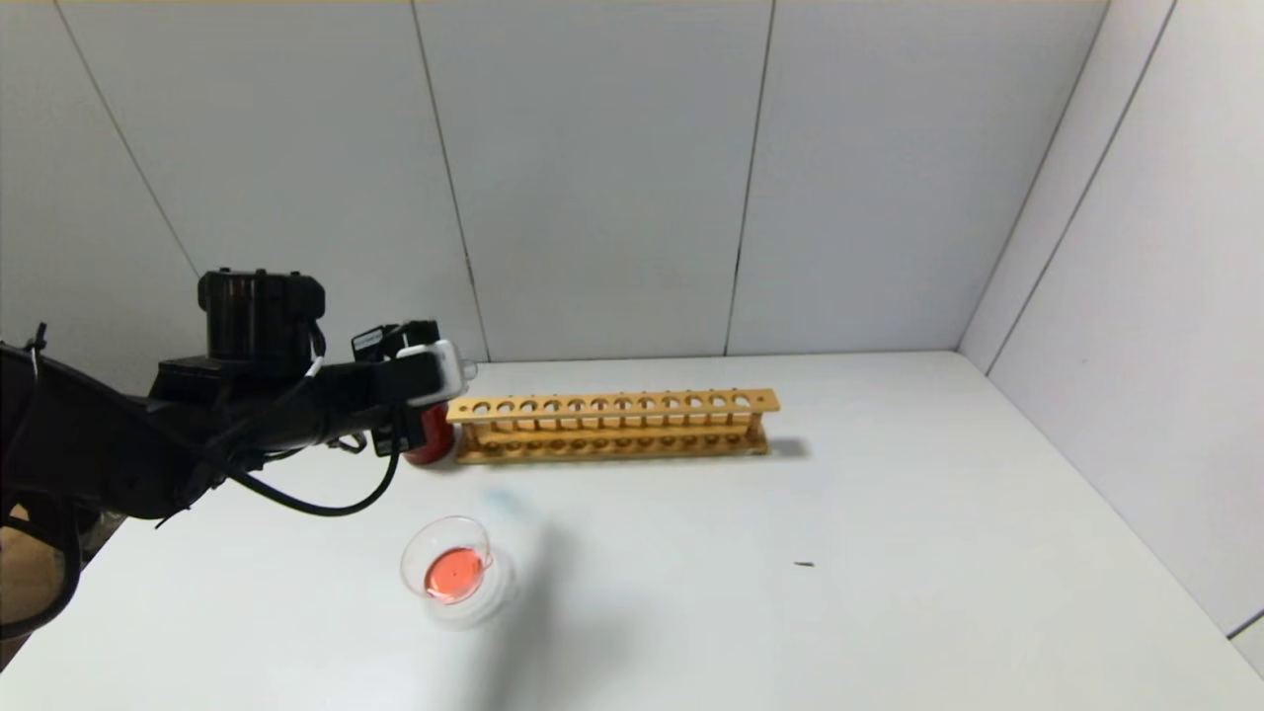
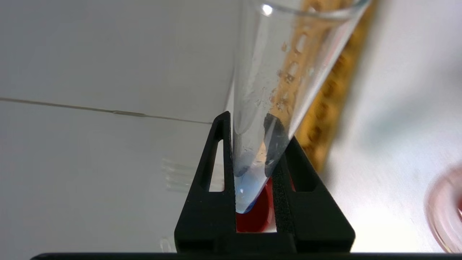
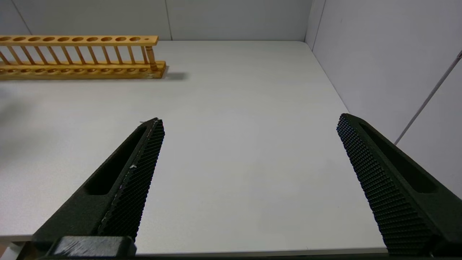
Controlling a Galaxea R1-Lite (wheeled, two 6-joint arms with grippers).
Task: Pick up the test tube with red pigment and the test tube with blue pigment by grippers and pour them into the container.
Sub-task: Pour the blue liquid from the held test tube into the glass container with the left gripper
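1. The slim clear glass test tube with blue pigment (image 2: 265,119) was clamped between the black fingers (image 2: 288,187) of your left hand (image 2: 252,169), with only a small pale-blue remnant showing at its rounded end.
2. Your left hand (image 1: 434,380) hung above the surface near the left end of the rack, with the low round clear glass container (image 1: 449,568) nearer the robot and below it; the tube itself could hardly be made out in the head view.
3. The container held orange-red liquid, so the red pour looked done; no test tube with red pigment showed in any view.
4. The dark red opaque cup (image 1: 432,439) stood just beside the long wooden test tube rack (image 1: 612,425), right under the hand and touching or nearly touching the rack's end.
5. Your right hand (image 3: 249,144) was parked over the bare white surface (image 1: 889,553), its fingers spread wide and holding nothing.
6. What could go wrong, as I judge it: the grip sat low on smooth glass near the rounded end, so a quick swing could let the tube pivot or slip. Blue drops could also fall on the surface outside the container, and lowering carelessly could knock the cup or rack.
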